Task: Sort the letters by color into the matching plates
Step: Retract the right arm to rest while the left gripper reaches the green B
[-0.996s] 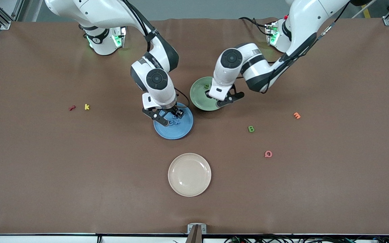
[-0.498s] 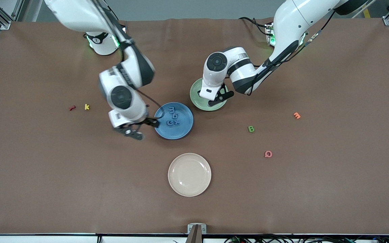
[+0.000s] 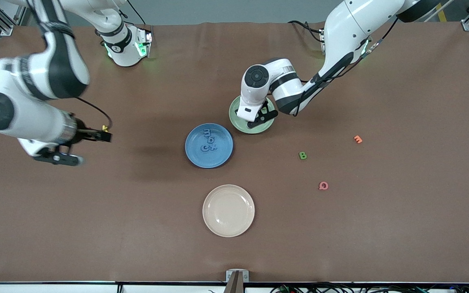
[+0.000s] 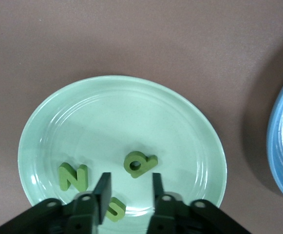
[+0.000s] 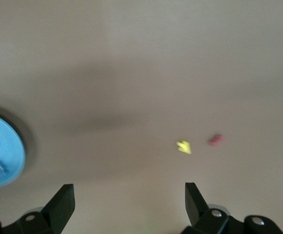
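The pale green plate (image 3: 242,122) (image 4: 122,112) holds three green letters: an N (image 4: 73,177), a U-shaped one and a round one (image 4: 140,163). My left gripper (image 3: 260,118) (image 4: 129,183) hangs low over this plate, open a little, with nothing between its fingers. The round letter lies just past the fingertips. The blue plate (image 3: 209,145) (image 5: 0,156) carries several blue letters (image 3: 208,140). One green B (image 3: 303,155) lies on the table toward the left arm's end. My right gripper (image 3: 82,147) (image 5: 129,195) is open and empty over bare table toward the right arm's end.
A yellow k (image 3: 105,128) (image 5: 183,146) and a red letter (image 5: 216,140) lie by the right gripper. An orange letter (image 3: 358,139) and a pink Q (image 3: 323,185) lie near the green B. A cream plate (image 3: 228,210) sits nearer the front camera than the blue plate.
My right arm swung away from the blue plate toward its own end of the table, opening wide. The left gripper shifted over the green plate and its fingers parted, leaving the round letter there.
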Action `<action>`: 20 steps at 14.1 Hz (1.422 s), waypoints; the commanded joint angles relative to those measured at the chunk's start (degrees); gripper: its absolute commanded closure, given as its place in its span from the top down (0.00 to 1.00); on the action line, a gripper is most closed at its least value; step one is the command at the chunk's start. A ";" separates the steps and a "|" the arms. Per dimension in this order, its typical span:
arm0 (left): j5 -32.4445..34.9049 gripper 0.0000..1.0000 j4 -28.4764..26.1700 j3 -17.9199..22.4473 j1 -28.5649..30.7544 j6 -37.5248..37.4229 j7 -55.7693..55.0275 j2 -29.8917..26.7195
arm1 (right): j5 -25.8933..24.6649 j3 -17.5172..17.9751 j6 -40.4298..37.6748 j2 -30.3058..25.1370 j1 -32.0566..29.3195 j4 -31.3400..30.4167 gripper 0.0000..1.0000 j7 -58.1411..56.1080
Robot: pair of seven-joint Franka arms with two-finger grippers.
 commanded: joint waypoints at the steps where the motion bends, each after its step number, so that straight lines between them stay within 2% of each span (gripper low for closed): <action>1: 0.08 0.97 1.19 0.41 0.31 -0.80 0.33 0.02 | -1.87 1.23 -8.99 0.33 -3.44 6.98 1.00 -4.42; 4: 0.16 0.96 1.19 0.32 3.11 -1.24 3.30 -1.91 | -1.17 1.32 -14.38 0.60 -5.99 12.44 1.00 -5.76; 7: 0.16 0.96 1.19 0.41 6.37 -1.24 10.41 -4.11 | -1.69 1.40 -14.56 0.68 -6.44 14.03 1.00 -5.49; 9: 0.60 0.97 1.19 0.41 9.70 -1.33 14.20 -4.99 | -1.87 1.32 -14.82 3.04 -6.62 17.70 1.00 -5.67; 12: 2.00 0.97 1.10 0.41 13.84 -1.33 18.34 -5.08 | -1.96 1.32 -14.91 3.15 -6.70 20.35 1.00 -5.49; 17: 9.20 0.97 1.10 0.41 19.03 -1.24 18.79 -3.33 | -1.52 1.49 -16.58 2.54 -6.35 18.26 1.00 -3.99; 20: 12.72 0.96 0.84 0.41 21.23 -0.63 19.31 -2.27 | -0.56 1.84 -15.44 -2.37 -6.00 14.22 1.00 -3.73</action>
